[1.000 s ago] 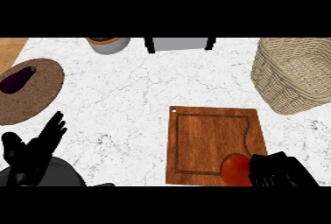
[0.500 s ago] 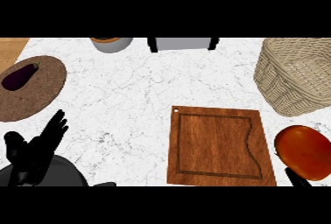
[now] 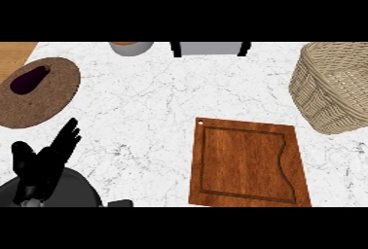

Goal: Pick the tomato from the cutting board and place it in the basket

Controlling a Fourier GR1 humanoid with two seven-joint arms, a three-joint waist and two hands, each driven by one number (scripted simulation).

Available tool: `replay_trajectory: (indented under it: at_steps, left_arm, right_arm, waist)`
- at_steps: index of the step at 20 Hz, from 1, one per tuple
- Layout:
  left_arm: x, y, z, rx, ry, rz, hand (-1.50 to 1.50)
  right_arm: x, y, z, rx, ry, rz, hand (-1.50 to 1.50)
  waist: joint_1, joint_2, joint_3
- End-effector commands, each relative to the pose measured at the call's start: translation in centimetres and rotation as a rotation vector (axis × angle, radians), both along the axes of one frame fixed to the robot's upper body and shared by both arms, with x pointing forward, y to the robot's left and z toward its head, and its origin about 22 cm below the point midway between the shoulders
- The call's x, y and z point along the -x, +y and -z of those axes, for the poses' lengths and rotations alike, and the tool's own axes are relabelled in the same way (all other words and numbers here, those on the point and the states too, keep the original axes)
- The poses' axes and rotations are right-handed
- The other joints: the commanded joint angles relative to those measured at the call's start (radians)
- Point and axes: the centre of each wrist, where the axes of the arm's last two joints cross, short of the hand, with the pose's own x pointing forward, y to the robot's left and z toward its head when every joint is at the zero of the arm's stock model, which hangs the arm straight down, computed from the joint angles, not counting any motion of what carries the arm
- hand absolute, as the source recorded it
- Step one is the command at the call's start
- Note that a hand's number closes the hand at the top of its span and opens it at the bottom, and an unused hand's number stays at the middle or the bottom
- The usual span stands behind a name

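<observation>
Counter (image 3: 158,97): white marble.
Board (image 3: 248,163): 5 o'clock, bare wood.
Basket (image 3: 336,87): 3 o'clock, right of board.
Mat (image 3: 43,97): 9 o'clock, eggplant (image 3: 28,79) lying on it.
Left hand (image 3: 45,163): 8 o'clock, fingers straight and spread, resting.
Tomato: can't locate it.
Right hand: out of frame.

The cutting board (image 3: 248,164) lies on the counter (image 3: 165,102) at the front right. The basket (image 3: 336,87) stands behind it, at the right edge. Far left, an eggplant (image 3: 28,79) lies on a round mat (image 3: 45,99).
</observation>
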Motion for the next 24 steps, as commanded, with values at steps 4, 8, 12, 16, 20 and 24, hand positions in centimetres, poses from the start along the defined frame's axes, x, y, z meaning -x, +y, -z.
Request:
replay_trajectory:
  at_steps: [4,8,12,16,20,24]
  left_arm:
    - [2.0,-1.0,5.1,0.027,0.207,-0.001,0.0]
    - [1.3,-1.3,4.4,0.015,0.188,0.004,0.0]
    - [2.1,-1.6,4.9,0.023,0.192,0.004,0.0]
    - [1.1,-1.8,4.1,0.006,0.189,0.001,0.0]
    - [0.4,-2.2,4.6,0.018,0.189,0.033,0.0]
    - [2.3,-1.1,5.3,0.031,0.203,0.017,0.0]
  right_arm:
    - [-2.9,-5.9,-3.9,0.016,0.036,0.081,1.5]
    - [-4.7,-8.0,-4.2,0.037,0.056,0.089,1.5]
    - [-6.3,-8.3,-2.8,0.031,0.086,0.085,1.5]
    - [-8.1,-9.9,0.1,-0.036,0.1,0.072,1.5]
    - [-10.4,-11.0,1.5,-0.191,0.121,0.081,1.5]
    - [-10.9,-12.3,3.9,-0.187,0.148,0.05,1.5]
  waist:
    - [0.03,0.024,-0.02]
    - [0.046,0.025,-0.019]
    - [0.052,0.022,-0.02]
    - [0.048,0.023,-0.018]
    - [0.064,0.033,-0.019]
    - [0.051,0.022,-0.019]
